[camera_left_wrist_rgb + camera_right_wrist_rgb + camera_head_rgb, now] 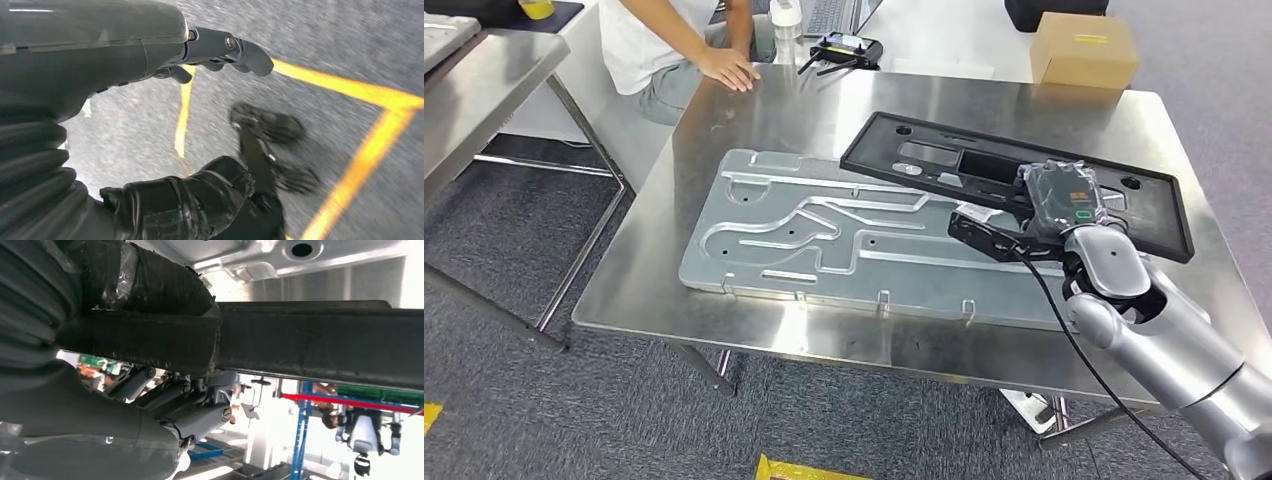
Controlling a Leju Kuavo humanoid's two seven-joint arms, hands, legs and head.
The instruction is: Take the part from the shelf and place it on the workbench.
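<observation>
A black part [1024, 180] lies over a silver grooved plate [824, 235] on the grey steel workbench [754, 120], near a tan box [1084, 48].

A cardboard box [1084, 48] is seen at the far right corner, a black controller [848, 49] and a plastic bottle [786, 28] beyond the far edge, and a person's hand [729, 68] rested flat at the far left corner.

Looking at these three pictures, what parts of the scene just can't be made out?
- Head view: the right hand grips the black rectangular plastic frame; its wrapped wrist hides the fingertips.
- Head view: the person at the steel workbench is cut off by the top edge.
- Left wrist view: the left hand hangs over blurred grey floor.
- Right wrist view: the background is overexposed.
</observation>
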